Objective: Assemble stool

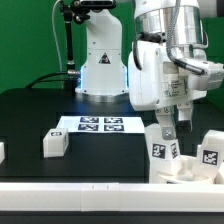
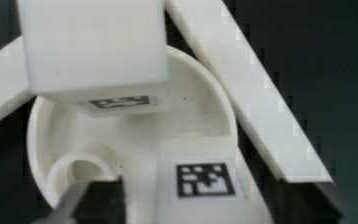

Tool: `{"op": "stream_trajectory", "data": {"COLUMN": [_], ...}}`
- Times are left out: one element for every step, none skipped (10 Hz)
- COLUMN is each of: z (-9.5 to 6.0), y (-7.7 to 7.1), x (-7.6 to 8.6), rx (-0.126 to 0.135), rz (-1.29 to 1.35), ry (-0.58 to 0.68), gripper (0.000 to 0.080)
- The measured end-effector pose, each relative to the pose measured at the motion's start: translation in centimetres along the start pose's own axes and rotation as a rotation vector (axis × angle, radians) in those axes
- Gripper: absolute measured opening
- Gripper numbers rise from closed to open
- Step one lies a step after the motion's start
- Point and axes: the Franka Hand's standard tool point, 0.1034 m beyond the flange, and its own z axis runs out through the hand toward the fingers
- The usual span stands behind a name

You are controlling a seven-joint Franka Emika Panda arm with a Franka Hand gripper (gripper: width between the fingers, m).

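Note:
The stool's round white seat lies at the exterior view's right, close to the front rail. One white leg stands upright on it, its tag facing out. My gripper is around that leg's top and stands open, holding nothing. In the wrist view the same leg rises from the seat, beside an empty socket. The gripper shows the tagged leg in its gap. A second leg stands at the right edge; a third leg lies towards the left.
The marker board lies flat mid-table in front of the robot base. A white rail runs along the table's front, seen as a slanting bar in the wrist view. A small white piece sits at the far left edge.

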Motion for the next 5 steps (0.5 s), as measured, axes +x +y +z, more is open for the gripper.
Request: {"op": "stream_trajectory", "data": {"z": [-0.9,-2.1,-2.5,-2.2,-2.1], "y": [-0.3,-0.5,-0.5,-0.4,-0.4], "x": [-0.3,-0.8,-1.1,-0.9,-0.9], "rx": [-0.008,-0.001,0.002,-0.001,0.0], "rz": [-0.039,-0.071,-0.076,-0.112,-0.174], "ry": [-0.015,-0.034,-0.045,-0.04,-0.038], "gripper": [0.0564,0.0564,0.0639,0.0639,0.0648]}}
